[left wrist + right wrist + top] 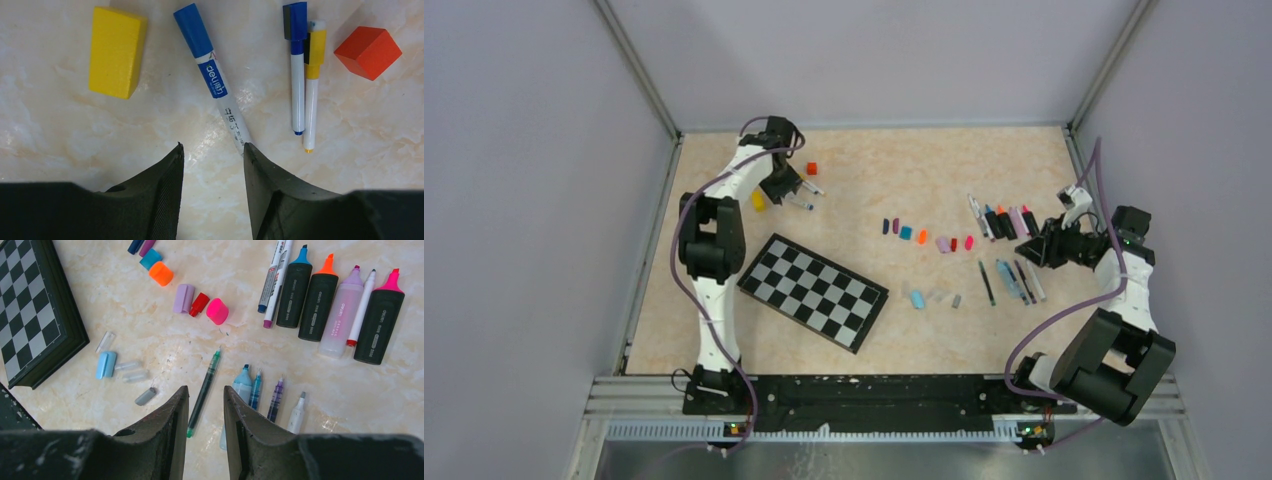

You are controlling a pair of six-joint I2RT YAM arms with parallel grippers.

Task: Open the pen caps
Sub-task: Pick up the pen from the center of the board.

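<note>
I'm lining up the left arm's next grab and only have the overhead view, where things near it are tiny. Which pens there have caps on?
Observer: Three. A white marker with its blue cap on points toward the open left tool.
Operator: The other two?
Observer: A blue-capped thin pen and a yellow-capped thin pen lie side by side, both closed.
Operator: Anything in the right tool?
Observer: No. The right tool is open; a green pen shows through its gap.
</note>
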